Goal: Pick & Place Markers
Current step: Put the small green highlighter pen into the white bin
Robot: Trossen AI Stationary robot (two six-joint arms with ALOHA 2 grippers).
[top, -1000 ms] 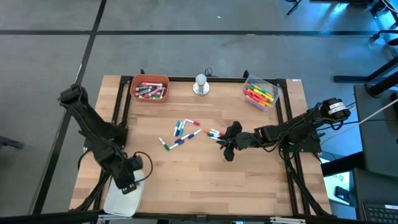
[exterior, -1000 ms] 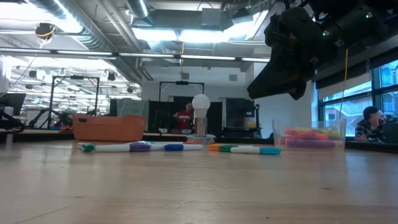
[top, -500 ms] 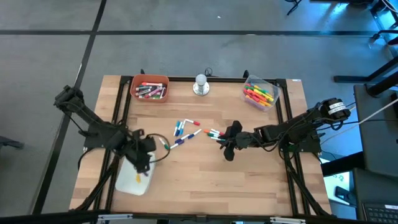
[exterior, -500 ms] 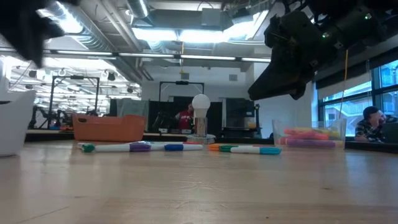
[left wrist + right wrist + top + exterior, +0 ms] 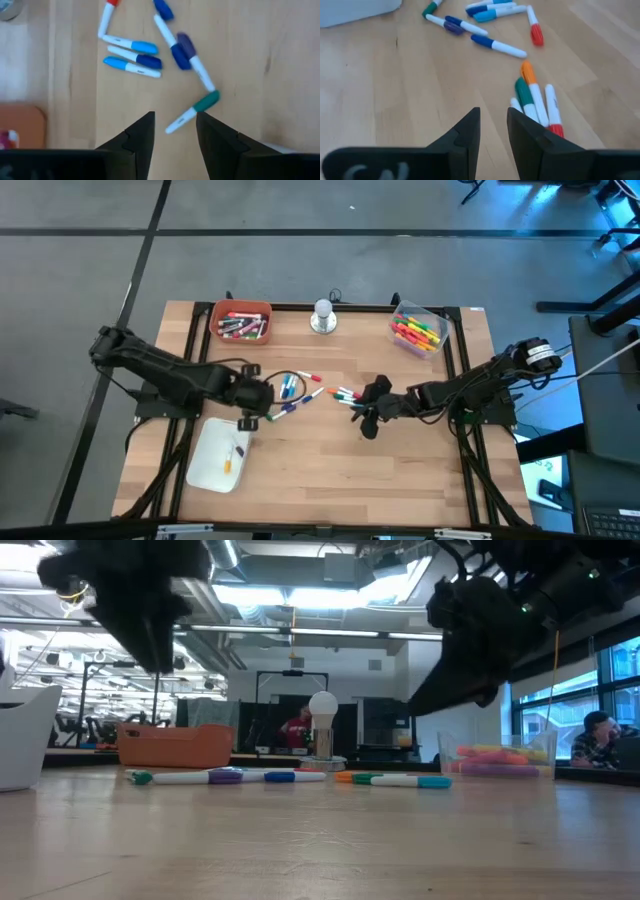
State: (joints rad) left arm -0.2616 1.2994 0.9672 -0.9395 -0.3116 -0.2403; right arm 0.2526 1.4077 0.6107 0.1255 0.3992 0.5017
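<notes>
Left gripper [image 5: 175,131] hovering, fingers spread, over a green-capped marker [image 5: 192,111] near the table's [image 5: 330,470] middle.
Marker is lying flat on the wood, its long axis diagonal to the table edges, green cap pointing away from the left edge, white tail away from the other loose markers [image 5: 292,388]. Right gripper [image 5: 493,131] is hanging, fingers narrowly parted and holding nothing, just beside a second marker cluster [image 5: 534,102], toward the right edge.
</notes>
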